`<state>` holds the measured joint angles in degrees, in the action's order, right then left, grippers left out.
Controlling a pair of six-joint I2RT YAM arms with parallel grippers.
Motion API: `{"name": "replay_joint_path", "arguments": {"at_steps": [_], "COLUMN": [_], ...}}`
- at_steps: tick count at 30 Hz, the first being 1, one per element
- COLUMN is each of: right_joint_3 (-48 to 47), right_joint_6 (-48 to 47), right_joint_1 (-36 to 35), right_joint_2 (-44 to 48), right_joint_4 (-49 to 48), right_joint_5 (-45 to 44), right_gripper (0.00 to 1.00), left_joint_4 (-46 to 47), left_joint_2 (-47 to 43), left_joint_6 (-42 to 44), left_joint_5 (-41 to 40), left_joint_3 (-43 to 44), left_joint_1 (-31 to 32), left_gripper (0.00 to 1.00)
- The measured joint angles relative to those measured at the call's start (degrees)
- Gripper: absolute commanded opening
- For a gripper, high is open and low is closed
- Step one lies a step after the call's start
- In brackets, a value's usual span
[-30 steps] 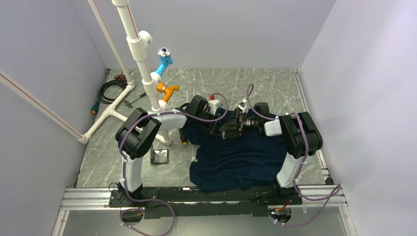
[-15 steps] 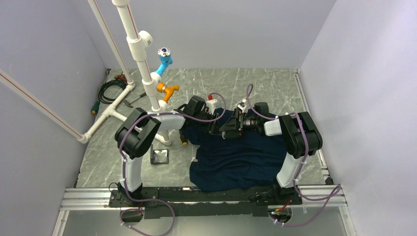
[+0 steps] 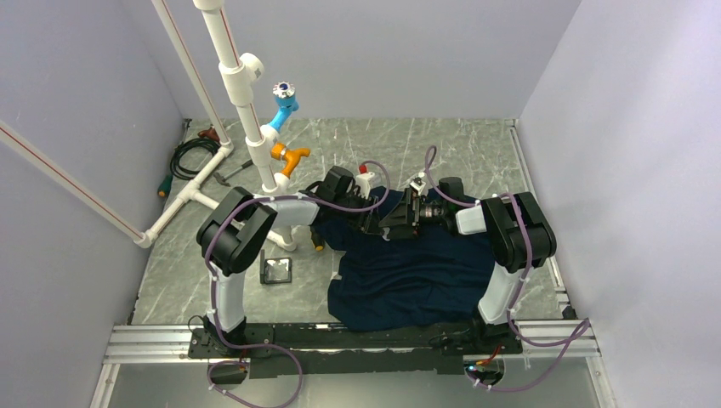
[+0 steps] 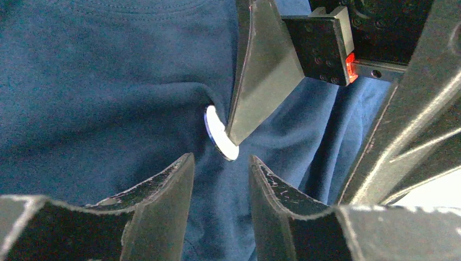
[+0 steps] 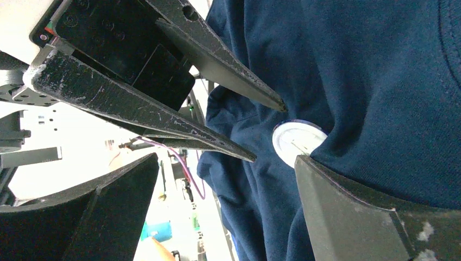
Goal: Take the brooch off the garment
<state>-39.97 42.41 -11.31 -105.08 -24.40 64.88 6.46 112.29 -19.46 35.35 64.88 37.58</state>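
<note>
The garment (image 3: 408, 272), a dark navy T-shirt, lies on the marbled table between the arms. Both grippers meet over its far end. The brooch (image 4: 220, 133) is a small pale round disc, seen edge-on on a raised fold of cloth; it also shows in the right wrist view (image 5: 296, 138). My left gripper (image 4: 220, 157) is open by a narrow gap and holds nothing, its tips just short of the brooch. My right gripper (image 5: 225, 160) is wide open, with one finger (image 4: 261, 70) resting against the brooch. In the top view the left gripper (image 3: 372, 223) and the right gripper (image 3: 394, 223) are almost touching.
A white pipe stand (image 3: 246, 102) with a light-blue fitting (image 3: 285, 100) and an orange fitting (image 3: 289, 155) rises at the back left. Cables and tools (image 3: 191, 153) lie in the far left corner. A small dark square object (image 3: 276, 270) lies left of the shirt.
The left arm has shifted slightly to the left. Both grippers stay together over the shirt's far end.
</note>
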Motion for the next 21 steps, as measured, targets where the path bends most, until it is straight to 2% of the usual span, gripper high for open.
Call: {"name": "replay_joint_path", "arguments": {"at_steps": [6,21], "right_joint_3": [0.0,-0.1], "right_joint_6": [-0.2,-2.0], "right_joint_1": [0.0,0.2], "right_joint_2": [0.0,0.2], "right_joint_4": [0.0,1.7], "right_joint_5": [0.0,0.0], "right_gripper": [1.0,0.99], "left_joint_4": [0.0,-0.1], "left_joint_2": [0.0,3.3], "left_joint_6": [-0.8,-1.2], "left_joint_5": [0.6,0.9], "left_joint_3": [0.0,0.7], "left_joint_1": [0.0,0.0], "left_gripper": [0.39,0.3]}}
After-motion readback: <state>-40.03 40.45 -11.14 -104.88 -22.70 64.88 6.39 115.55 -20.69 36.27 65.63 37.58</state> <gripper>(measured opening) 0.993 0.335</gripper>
